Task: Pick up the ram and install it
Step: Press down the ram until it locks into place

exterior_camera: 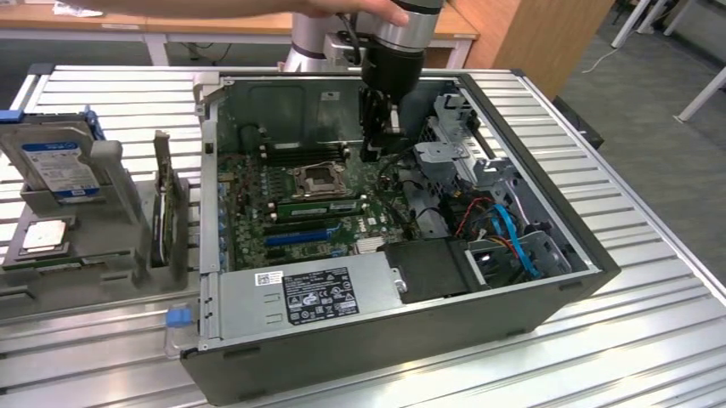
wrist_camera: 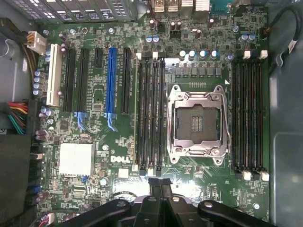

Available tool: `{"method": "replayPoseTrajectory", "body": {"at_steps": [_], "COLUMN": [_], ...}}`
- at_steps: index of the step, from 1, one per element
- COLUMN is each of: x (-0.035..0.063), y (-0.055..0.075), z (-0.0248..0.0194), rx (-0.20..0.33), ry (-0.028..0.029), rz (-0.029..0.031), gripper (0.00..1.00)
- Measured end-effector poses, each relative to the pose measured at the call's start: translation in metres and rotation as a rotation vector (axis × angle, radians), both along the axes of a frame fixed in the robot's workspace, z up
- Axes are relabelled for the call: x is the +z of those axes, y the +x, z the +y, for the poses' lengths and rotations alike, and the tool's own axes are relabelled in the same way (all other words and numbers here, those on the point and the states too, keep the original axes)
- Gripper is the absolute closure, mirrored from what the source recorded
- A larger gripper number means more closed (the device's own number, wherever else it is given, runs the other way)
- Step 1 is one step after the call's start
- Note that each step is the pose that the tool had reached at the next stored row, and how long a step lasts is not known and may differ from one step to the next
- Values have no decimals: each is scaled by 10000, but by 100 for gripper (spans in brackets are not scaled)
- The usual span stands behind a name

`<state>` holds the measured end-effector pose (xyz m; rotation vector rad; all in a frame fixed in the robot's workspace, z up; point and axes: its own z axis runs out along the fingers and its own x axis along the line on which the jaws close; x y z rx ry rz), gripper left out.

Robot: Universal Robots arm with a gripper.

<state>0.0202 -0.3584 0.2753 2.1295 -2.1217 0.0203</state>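
— What's the setting?

— A slatted metal table (exterior_camera: pixel 635 280) in a workshop, with wooden benches behind. One open computer case (exterior_camera: pixel 567 255) lies on it, with one labelled power supply (exterior_camera: pixel 306 297) at its near end.

— And beside the case?

— On the exterior view's left are grey holders. One holds a hard drive (exterior_camera: pixel 57 166) upright, and one square silver processor chip (exterior_camera: pixel 46 236) lies flat nearby. A thin board (exterior_camera: pixel 165 212) stands on edge there too; I cannot tell what it is.

— The arm?

— One arm reaches down into the case, and a person's hand (exterior_camera: pixel 352 10) rests on top of it. The gripper (exterior_camera: pixel 380 140) hangs above the motherboard (wrist_camera: pixel 118 142), its two fingers pressed together with nothing between them.

— So where's the ram?

— One green ram (exterior_camera: pixel 321 206) stick stands in a slot beside the processor socket (wrist_camera: pixel 198 122), apart from the gripper. In the wrist view it is the thin green strip (wrist_camera: pixel 137 113) at the outer edge of that bank.

— How many slots?

— Two banks of four long black ones, one on either side of the single empty socket. Further off are one blue slot (wrist_camera: pixel 111 85) and one white slot (wrist_camera: pixel 54 75), plus one square silver heat sink (wrist_camera: pixel 75 158).
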Motion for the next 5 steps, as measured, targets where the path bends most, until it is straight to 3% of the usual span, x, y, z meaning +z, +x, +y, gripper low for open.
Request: {"method": "replayPoseTrajectory", "body": {"at_steps": [5], "x": [1], "y": [0], "z": [0], "rx": [0], "ry": [-1], "rz": [1], "gripper": [90]}}
